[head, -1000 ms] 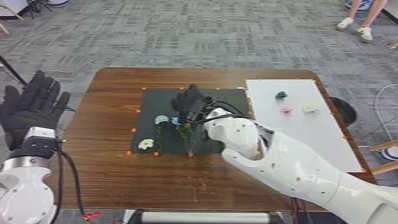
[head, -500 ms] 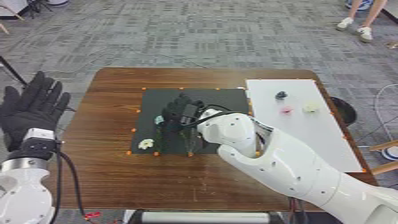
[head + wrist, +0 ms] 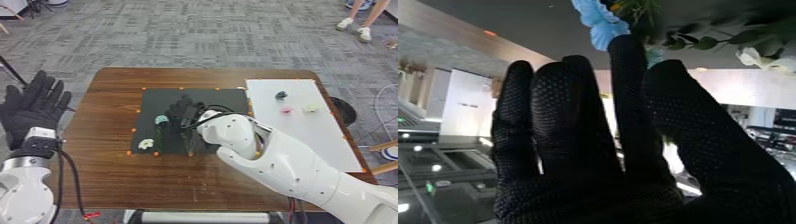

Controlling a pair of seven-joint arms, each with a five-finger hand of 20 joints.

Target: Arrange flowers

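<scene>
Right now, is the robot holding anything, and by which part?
Nothing is held. The left hand is open and empty; the right hand has straight fingers, with a blue flower by one fingertip but not gripped.

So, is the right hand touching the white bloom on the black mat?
Apart. The head view shows a stretch of the black mat between the right hand and the white bloom.
</scene>
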